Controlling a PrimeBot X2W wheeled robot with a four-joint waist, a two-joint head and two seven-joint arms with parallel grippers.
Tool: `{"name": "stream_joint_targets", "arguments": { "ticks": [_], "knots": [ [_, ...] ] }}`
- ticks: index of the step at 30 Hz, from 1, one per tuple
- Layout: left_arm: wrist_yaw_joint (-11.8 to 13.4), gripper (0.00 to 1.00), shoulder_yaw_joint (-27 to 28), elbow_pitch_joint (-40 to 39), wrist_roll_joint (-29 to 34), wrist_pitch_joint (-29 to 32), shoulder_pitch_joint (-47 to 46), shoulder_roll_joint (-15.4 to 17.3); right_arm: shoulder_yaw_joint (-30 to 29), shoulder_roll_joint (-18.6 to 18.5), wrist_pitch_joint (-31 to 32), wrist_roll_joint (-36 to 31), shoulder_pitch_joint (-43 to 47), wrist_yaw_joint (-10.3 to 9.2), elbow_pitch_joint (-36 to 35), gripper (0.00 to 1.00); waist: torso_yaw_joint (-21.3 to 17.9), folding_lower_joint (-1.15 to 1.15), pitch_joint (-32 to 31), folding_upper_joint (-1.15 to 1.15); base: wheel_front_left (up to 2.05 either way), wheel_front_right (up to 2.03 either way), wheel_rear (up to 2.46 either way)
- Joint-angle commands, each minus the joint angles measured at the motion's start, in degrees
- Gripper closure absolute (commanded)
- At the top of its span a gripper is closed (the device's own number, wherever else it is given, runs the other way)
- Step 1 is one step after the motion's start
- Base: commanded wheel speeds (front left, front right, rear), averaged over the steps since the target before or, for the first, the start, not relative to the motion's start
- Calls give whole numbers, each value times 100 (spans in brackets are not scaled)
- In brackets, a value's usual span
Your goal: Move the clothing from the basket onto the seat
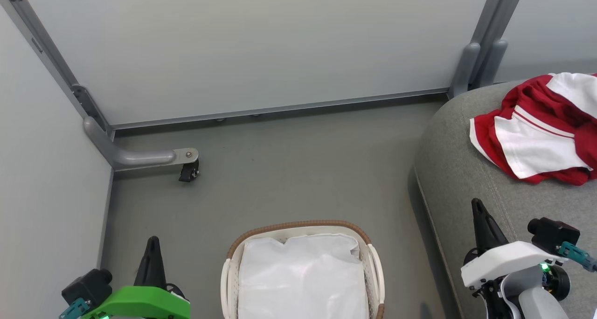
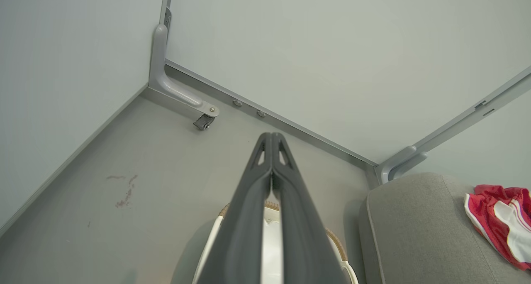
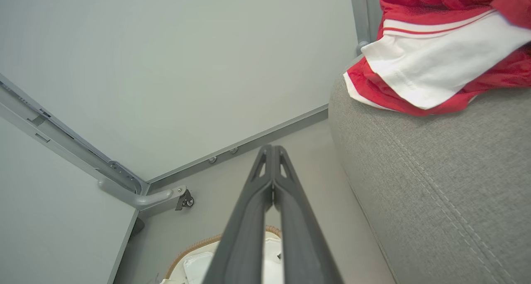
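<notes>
Both arms parked low, and the job looks all but finished! The clothing [image 1: 536,128] lies in a red-and-white heap on the seat [image 1: 466,183], well apart from the basket [image 1: 298,226], which sits on the floor between the two arms.

The left gripper [image 1: 152,244] has its fingers pressed together with nothing between them. The right gripper [image 1: 477,207] is the same, pinched tight and empty, poised over the seat's front edge.

So the step in hand, I'd say, is a last check and a clean retreat. Look down into the liner [image 1: 303,277] for any red (none from here), and keep the right fingers off that heap so nothing drags back toward the edge.

Now, the views! The head view gives the liner from straight above, where the wrist views offer mere slivers of it behind their own fingers. The right wrist view brings the seat's double stitching and the clothing's white panel up close. The left wrist view picks out faint reddish marks [image 2: 124,192] on the floor.
</notes>
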Motion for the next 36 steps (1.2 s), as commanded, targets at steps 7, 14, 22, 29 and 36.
{"name": "stream_joint_targets", "arguments": {
  "ticks": [7,14,22,29,36],
  "knots": [
    [-56,100,141,-145,-709,191,-215,15,-59,-41,196,819,-8,-2,-180,100,-5,0,-12,0,0,0,0],
    [-83,100,226,-178,-1213,337,-255,17,-94,-45,341,1399,9,-2,-237,100,-9,0,-22,0,0,0,0],
    [-112,100,316,-214,-1749,494,-304,18,-132,-51,502,2027,28,-3,-298,100,-14,0,-34,0,0,0,0],
    [-136,100,393,-247,-2202,629,-338,20,-161,-55,631,2547,43,-3,-348,100,-18,0,-45,0,0,0,0],
    [-162,100,457,-277,-2603,743,-368,21,-189,-59,749,3013,54,-3,-394,100,-23,0,-55,0,0,0,0]
  ]
}}
